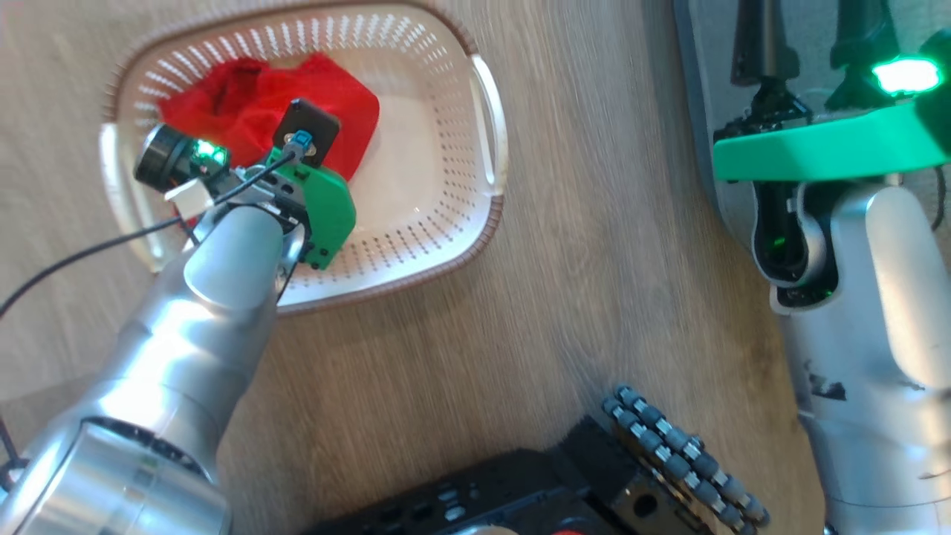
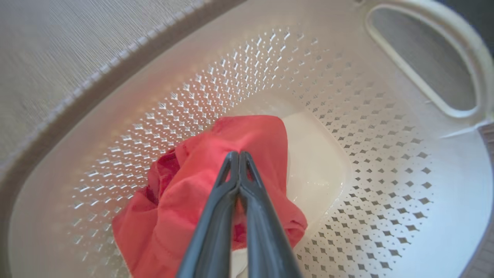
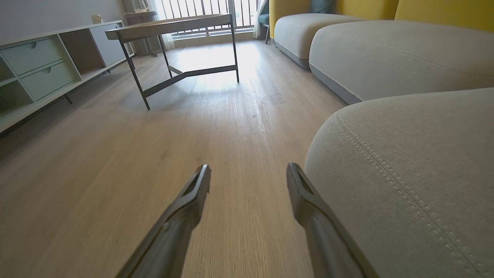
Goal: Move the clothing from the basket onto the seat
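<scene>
Pinching crumpled red clothing (image 2: 185, 200) in the perforated cream basket (image 2: 347, 185): left end effector (image 2: 239, 156); right end effector (image 3: 248, 170) agape.

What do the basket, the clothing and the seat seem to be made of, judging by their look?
Basket: apparently moulded plastic, cream, smooth and slightly glossy; the walls have regular perforations and catch the light.
Clothing: soft red fabric, matte; it folds and wrinkles.
Seat: grey woven upholstery, matte, with a pale stitched seam; what fills it cannot be seen.
</scene>
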